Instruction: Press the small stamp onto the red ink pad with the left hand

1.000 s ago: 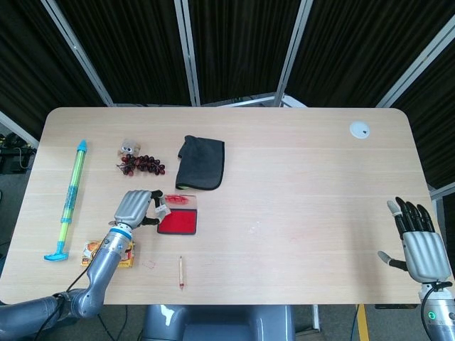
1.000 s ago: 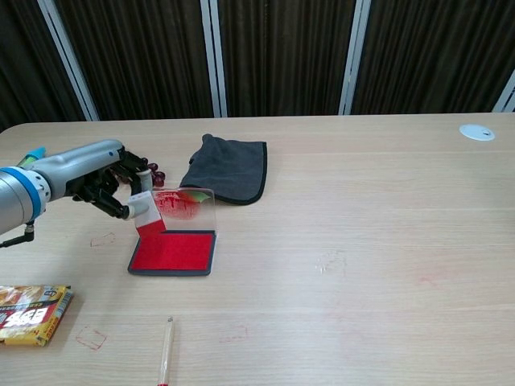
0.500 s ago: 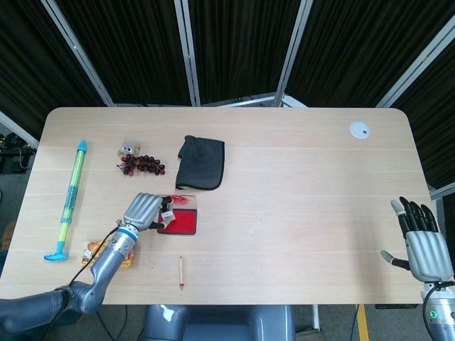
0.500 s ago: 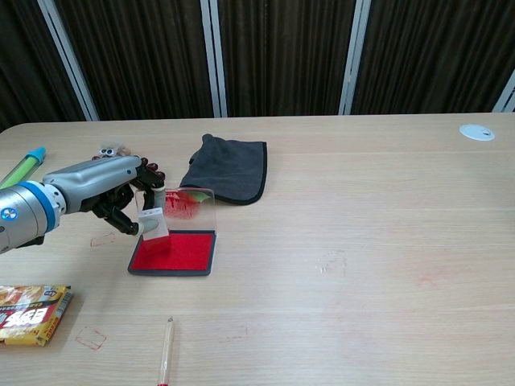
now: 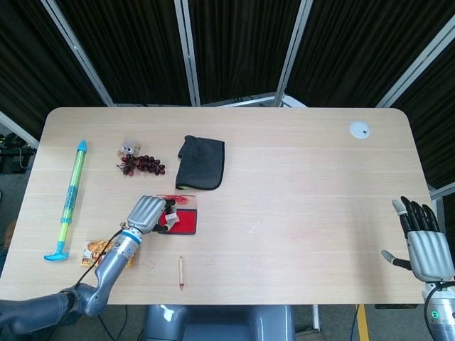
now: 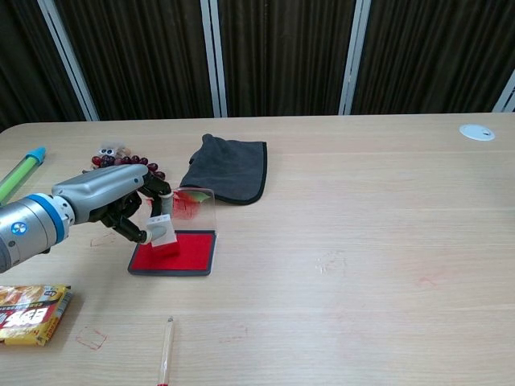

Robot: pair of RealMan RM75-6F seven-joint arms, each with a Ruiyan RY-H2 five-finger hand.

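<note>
Left hand (image 6: 109, 203) low over the near-left part of the counter (image 6: 362, 241), fingers (image 6: 137, 211) curled around the small stamp (image 6: 161, 231), pinching it from the side. Stamp tilted, its lower end down on the left portion of the red ink pad (image 6: 181, 252); hard to say from either view whether fully pressed flat or only touching at an edge. Clear lid (image 6: 193, 207) standing open at the pad's far edge. In the head view, same hand (image 5: 148, 213) covering most of the stamp (image 5: 171, 217), pad (image 5: 183, 223) just right of the fingers.

Right hand (image 5: 422, 241) well apart at the counter's right edge, fingers spread and pointing level forward, holding nothing.

Dark cloth (image 6: 229, 167) beyond the pad; pencil (image 6: 166, 349) near the front edge.
</note>
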